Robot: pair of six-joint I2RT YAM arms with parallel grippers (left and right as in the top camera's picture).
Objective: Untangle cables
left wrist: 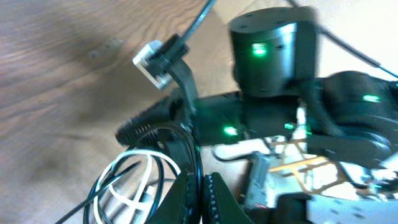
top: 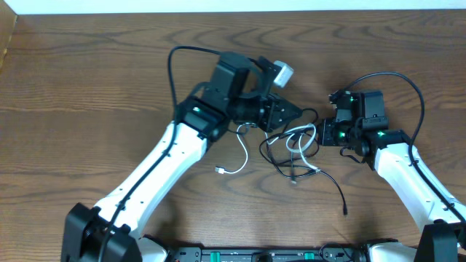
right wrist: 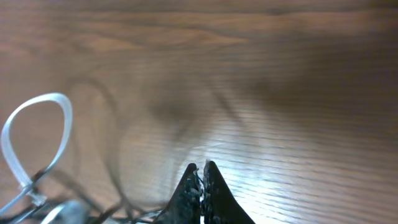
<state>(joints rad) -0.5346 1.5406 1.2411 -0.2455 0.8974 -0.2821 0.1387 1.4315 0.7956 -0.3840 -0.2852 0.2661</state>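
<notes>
A tangle of thin black cables [top: 280, 156] and one white cable [top: 242, 156] lies at the table's middle. A black tail [top: 336, 185] trails right and toward the front. My left gripper [top: 291, 116] is at the tangle's upper left. In the left wrist view it [left wrist: 202, 186] is shut on a black cable [left wrist: 198, 146], with white loops [left wrist: 134, 186] beside it. My right gripper [top: 325, 135] is at the tangle's right edge. In the right wrist view it [right wrist: 200, 171] is shut, and no cable is pinched in it. A white loop [right wrist: 37, 99] rises to its left.
The wooden table [top: 87, 87] stretches on all sides. The two grippers are close together over the tangle. The right arm's black body [left wrist: 273, 50] fills the left wrist view. The white cable's plug end [top: 218, 170] lies left of the tangle.
</notes>
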